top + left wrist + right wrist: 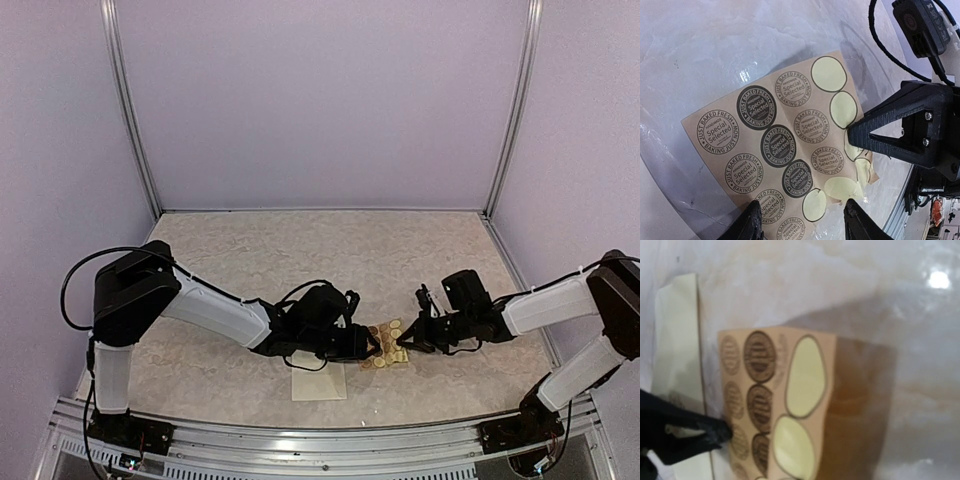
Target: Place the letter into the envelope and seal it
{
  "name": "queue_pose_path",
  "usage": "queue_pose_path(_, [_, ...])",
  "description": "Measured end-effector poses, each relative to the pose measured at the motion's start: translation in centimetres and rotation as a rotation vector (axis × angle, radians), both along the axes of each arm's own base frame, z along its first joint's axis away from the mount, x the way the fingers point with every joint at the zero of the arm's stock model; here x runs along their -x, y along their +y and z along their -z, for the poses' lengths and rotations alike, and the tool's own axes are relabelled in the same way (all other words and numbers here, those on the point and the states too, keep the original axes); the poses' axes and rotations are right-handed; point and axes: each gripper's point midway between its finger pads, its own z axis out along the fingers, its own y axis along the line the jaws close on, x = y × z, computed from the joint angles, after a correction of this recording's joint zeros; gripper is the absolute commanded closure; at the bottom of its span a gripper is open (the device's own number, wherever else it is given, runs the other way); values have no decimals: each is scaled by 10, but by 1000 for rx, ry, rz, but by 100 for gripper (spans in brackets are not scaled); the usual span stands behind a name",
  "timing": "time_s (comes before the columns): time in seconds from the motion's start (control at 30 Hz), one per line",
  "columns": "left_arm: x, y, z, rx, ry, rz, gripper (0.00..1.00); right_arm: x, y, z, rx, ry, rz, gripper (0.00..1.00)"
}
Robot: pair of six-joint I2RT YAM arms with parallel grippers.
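The cream envelope [318, 384] lies flat near the front edge, partly under my left arm; it also shows in the right wrist view [676, 340]. No separate letter shows. The tan sticker sheet [385, 346] lies between the two grippers, with several stickers peeled off [780, 135]. My left gripper [364, 346] is open, its fingertips [753, 224] straddling the sheet's near edge. My right gripper [406, 339] has its jaws closed to a point on the sheet's far edge [850, 135]. In the right wrist view the sheet [760, 390] is close and blurred, and my own fingers are hidden.
Both arms reach in over the marbled table [300, 260]. Lilac walls with metal posts [130, 110] close off the back and sides. A metal rail [320, 440] runs along the front edge. Cables [880, 45] hang off the right wrist.
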Motion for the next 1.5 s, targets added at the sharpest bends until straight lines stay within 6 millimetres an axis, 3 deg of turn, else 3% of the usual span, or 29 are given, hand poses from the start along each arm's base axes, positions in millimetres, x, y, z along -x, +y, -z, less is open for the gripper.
queue_pose_path(0.17, [-3, 2, -1, -8, -20, -13, 45, 1, 0, -15, -33, -37, 5, 100])
queue_pose_path(0.27, [-6, 13, -8, -21, -59, -36, 39, -1, 3, -39, -80, -94, -1, 100])
queue_pose_path(0.33, [-8, 23, -24, -18, -101, -52, 33, 0, 5, -59, -120, -144, -16, 100])
queue_pose_path(0.47, [-13, 45, -97, 59, -236, -97, 21, 3, 15, -97, -197, -235, -89, 100])
queue_pose_path(0.57, [-12, 67, -168, 164, -353, -128, 18, 7, 24, -131, -263, -309, -160, 100])
queue_pose_path(0.67, [-4, 93, -225, 253, -457, -133, 17, 15, 33, -164, -333, -372, -245, 100])
queue_pose_path(0.8, [9, 119, -263, 287, -551, -86, 15, 34, 51, -208, -422, -455, -392, 100])
queue_pose_path(0.9, [18, 129, -272, 275, -586, -24, 13, 58, 69, -234, -476, -505, -526, 100])
queue_pose_path(1.07, [34, 136, -263, 209, -593, 101, 12, 98, 100, -269, -545, -575, -736, 100])
queue_pose_path(1.17, [46, 134, -258, 190, -579, 186, 16, 111, 112, -272, -560, -579, -806, 100])
queue_pose_path(1.33, [67, 129, -256, 220, -545, 303, 41, 117, 125, -264, -547, -553, -863, 100])
queue_pose_path(1.5, [85, 127, -263, 284, -528, 376, 42, 117, 127, -261, -536, -549, -872, 100])
